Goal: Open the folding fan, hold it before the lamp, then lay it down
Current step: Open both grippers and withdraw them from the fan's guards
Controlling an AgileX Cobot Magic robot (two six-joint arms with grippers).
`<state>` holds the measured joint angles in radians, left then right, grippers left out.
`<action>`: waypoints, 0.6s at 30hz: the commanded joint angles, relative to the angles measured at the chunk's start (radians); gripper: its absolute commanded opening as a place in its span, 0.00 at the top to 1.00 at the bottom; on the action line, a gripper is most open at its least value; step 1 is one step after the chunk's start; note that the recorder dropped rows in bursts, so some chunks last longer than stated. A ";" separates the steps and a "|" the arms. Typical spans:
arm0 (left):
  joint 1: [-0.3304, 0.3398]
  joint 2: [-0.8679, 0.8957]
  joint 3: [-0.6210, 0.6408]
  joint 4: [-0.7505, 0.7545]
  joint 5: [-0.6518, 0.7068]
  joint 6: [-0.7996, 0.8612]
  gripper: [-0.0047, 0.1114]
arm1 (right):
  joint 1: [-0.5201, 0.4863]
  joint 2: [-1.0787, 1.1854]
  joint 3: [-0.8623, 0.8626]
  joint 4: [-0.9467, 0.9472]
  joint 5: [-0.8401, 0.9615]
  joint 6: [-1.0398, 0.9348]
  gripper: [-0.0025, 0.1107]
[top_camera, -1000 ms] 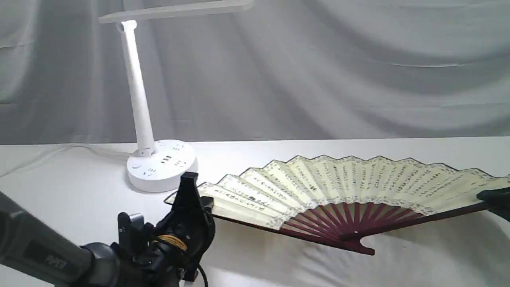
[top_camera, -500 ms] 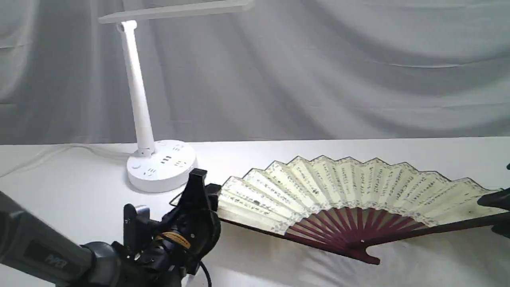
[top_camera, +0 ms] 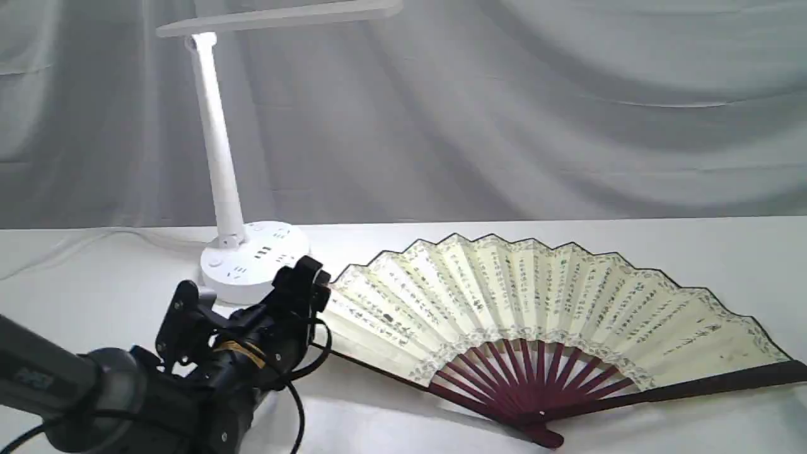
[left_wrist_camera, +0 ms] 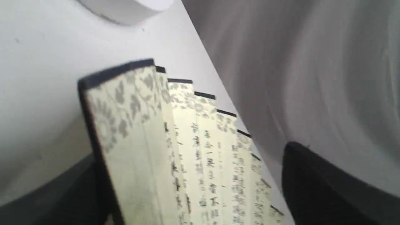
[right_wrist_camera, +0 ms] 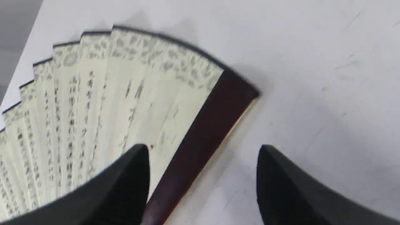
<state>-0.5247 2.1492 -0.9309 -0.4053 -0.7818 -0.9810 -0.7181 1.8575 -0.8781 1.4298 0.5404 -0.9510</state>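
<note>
The folding fan (top_camera: 504,296) is spread wide on the white table, cream leaf with black calligraphy facing up and maroon ribs converging at the front. The white lamp (top_camera: 217,145) stands behind its left end, light bar overhead. My left gripper (top_camera: 309,276) sits at the fan's left end. In the left wrist view this left gripper (left_wrist_camera: 192,150) is open, and the fan (left_wrist_camera: 150,150) has its guard edge and first pleats between the wide-apart fingers. My right gripper (right_wrist_camera: 203,147) is open over the fan's maroon right guard (right_wrist_camera: 206,125), which lies on the table. It is out of the exterior view.
The lamp's round base (top_camera: 252,265) with sockets stands just behind my left gripper, and a thin white cable (top_camera: 94,243) runs left from it. A grey draped cloth (top_camera: 504,113) closes off the back. The white tablecloth (top_camera: 391,416) covers the table.
The fan has shifted left and come down with its face turned more towards the camera. The right gripper, at the right guard before, has left the exterior view. The left arm has stayed at about the same height.
</note>
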 commanded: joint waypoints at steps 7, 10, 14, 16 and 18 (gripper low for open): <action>0.038 -0.114 -0.006 -0.002 0.258 0.533 0.34 | -0.010 -0.038 0.004 -0.010 0.022 -0.010 0.52; 0.038 -0.148 -0.006 -0.006 0.288 0.666 0.34 | -0.010 -0.038 0.004 -0.017 0.068 -0.010 0.52; 0.038 -0.194 -0.006 -0.006 0.326 0.700 0.34 | 0.002 -0.038 0.004 -0.019 0.146 -0.010 0.55; 0.038 -0.211 -0.006 0.001 0.335 0.719 0.35 | 0.023 -0.038 0.004 -0.019 0.183 -0.015 0.57; 0.038 -0.234 -0.006 0.043 0.348 0.756 0.35 | 0.043 -0.038 0.004 -0.019 0.212 -0.031 0.57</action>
<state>-0.4891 1.9416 -0.9309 -0.3929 -0.4479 -0.2647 -0.6874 1.8292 -0.8781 1.4195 0.7132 -0.9649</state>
